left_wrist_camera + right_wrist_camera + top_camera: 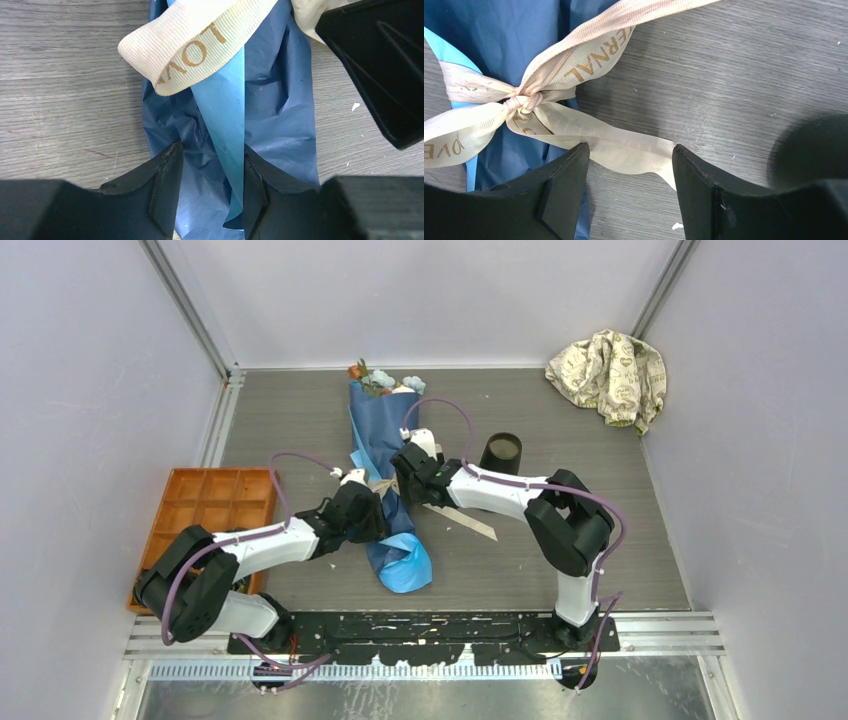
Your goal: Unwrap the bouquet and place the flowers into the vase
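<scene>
The bouquet [385,430] lies lengthwise down the middle of the grey counter [619,555], its flowers [385,380] at the far end. The black vase [501,452] stands upright near its right side, and the paper cone looks light, soft and quick to crumple or tear. The left pincer [211,147] is spread astride a fold of blue paper without visibly squeezing it, and the right pincer [629,150] is spread over a loose tail of the beige ribbon [574,75]. That thin, limp tail, close to the small knot [524,102], is probably the place to take hold, since a steady pull there should slip the tie.
</scene>
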Controlling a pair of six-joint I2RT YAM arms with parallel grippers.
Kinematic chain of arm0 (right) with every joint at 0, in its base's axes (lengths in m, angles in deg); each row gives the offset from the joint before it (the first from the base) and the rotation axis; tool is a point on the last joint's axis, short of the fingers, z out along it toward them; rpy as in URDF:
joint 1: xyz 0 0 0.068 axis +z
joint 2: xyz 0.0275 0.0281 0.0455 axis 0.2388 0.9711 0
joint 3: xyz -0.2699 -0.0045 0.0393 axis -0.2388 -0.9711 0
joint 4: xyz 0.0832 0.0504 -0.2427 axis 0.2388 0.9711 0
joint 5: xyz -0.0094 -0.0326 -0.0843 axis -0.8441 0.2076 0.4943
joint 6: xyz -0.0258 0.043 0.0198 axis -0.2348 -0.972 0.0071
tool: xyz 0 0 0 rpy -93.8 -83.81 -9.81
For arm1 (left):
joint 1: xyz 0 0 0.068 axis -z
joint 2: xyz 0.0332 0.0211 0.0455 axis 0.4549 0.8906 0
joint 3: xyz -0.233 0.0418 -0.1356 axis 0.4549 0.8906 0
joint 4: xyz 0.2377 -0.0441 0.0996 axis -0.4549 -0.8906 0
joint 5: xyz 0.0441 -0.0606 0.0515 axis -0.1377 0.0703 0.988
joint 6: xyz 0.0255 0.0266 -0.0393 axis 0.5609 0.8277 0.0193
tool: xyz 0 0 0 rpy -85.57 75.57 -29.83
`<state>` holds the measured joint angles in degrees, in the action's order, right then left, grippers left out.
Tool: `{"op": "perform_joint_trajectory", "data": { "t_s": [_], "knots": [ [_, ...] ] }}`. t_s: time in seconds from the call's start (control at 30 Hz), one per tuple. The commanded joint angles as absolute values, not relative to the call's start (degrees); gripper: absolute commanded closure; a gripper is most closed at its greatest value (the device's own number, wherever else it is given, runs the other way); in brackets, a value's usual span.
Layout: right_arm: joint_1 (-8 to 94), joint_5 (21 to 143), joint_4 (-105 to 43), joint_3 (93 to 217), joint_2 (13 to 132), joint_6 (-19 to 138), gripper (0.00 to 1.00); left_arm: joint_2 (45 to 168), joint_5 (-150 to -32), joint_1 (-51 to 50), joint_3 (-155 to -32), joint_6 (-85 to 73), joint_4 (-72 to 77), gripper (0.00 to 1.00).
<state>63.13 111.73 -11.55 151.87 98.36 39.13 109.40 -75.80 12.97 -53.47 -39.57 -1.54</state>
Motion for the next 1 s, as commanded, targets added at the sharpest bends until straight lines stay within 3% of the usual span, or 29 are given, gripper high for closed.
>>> {"op": "perform_joint_trajectory", "data": {
  "t_s": [0.0, 0.17, 0.4, 0.7, 0.97],
  "knots": [
    [63.02, 111.15, -14.89, 151.18, 98.87, 37.89, 0.33, 110.24, -74.76, 13.30, -51.95, -39.71, -5.88, 0.56],
    [62.98, 110.80, -15.25, 151.14, 100.12, 37.69, 0.33, 110.48, -74.68, 13.38, -51.35, -39.88, -5.63, 0.56],
    [63.02, 110.37, -15.41, 151.31, 100.81, 37.71, 0.46, 110.37, -74.33, 13.37, -51.18, -39.80, -5.57, 0.56],
    [62.70, 107.51, -16.88, 150.92, 103.43, 36.10, 0.45, 111.35, -74.41, 13.41, -50.86, -39.93, -5.11, 0.58],
    [62.59, 105.28, -18.53, 149.52, 104.61, 34.36, 0.65, 111.71, -74.22, 13.38, -50.67, -39.89, -4.87, 0.59]
  ]
}}
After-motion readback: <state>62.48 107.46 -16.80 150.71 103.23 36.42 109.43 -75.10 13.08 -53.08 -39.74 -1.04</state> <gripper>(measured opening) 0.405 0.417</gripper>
